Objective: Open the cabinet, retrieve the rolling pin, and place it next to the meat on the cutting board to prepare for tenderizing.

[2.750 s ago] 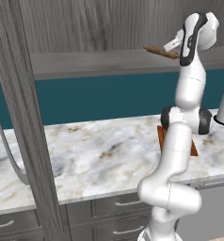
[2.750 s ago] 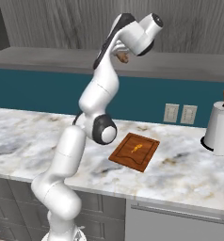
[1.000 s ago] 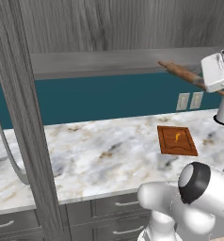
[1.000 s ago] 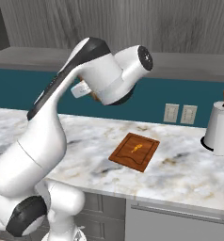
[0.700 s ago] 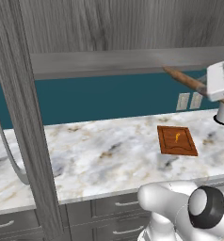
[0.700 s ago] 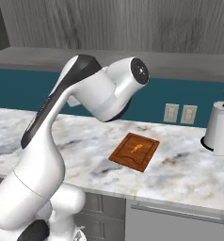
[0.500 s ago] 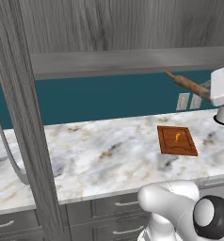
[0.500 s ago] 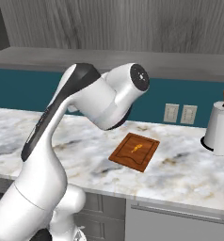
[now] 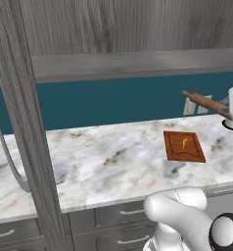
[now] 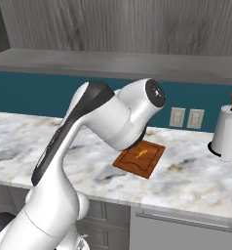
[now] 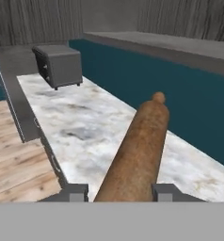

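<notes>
Matt wooden rolling pin, marble counter

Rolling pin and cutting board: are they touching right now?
Apart. In the left base view the rolling pin hangs in the air above and behind the cutting board, with teal wall and bare counter between them.

Marble counter, paper towel roll, wall outlets, grey toaster

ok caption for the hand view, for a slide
Gripper holds the rolling pin above the marble counter.
</notes>
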Available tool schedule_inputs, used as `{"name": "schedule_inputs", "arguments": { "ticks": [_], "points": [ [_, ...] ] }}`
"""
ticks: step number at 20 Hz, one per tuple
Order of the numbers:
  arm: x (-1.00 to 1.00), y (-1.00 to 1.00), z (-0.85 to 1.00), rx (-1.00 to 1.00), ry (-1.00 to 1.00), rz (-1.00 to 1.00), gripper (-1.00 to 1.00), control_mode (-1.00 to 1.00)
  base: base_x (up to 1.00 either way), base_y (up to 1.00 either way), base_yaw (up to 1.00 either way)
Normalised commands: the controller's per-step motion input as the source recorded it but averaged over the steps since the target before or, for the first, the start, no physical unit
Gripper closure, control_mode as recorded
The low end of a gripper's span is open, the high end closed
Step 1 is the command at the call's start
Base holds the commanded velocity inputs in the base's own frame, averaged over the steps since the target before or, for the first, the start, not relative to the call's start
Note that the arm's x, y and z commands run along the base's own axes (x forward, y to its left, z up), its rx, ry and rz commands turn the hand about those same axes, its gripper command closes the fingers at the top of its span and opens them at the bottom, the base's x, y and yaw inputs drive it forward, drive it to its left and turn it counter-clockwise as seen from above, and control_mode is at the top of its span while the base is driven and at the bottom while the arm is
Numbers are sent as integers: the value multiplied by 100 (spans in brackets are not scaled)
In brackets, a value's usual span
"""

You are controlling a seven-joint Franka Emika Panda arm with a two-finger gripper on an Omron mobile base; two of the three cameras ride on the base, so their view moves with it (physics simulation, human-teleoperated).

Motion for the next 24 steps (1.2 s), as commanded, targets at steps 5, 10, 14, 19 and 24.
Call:
{"name": "schedule_inputs", "arguments": {
  "ticks": [5, 10, 14, 19, 24],
  "points": [
    [-1, -28, -30, 0, 11, 0, 100, -100, 0, 0, 0],
    [2, -26, -41, 0, 13, 3, 100, -100, 0, 0, 0],
    [22, -22, -50, 0, 14, 8, 100, -100, 0, 0, 0],
    [43, -14, -51, 0, 11, 13, 100, -100, 0, 0, 0],
    [44, -9, -47, 0, 12, 12, 100, -100, 0, 0, 0]
  ]
}}
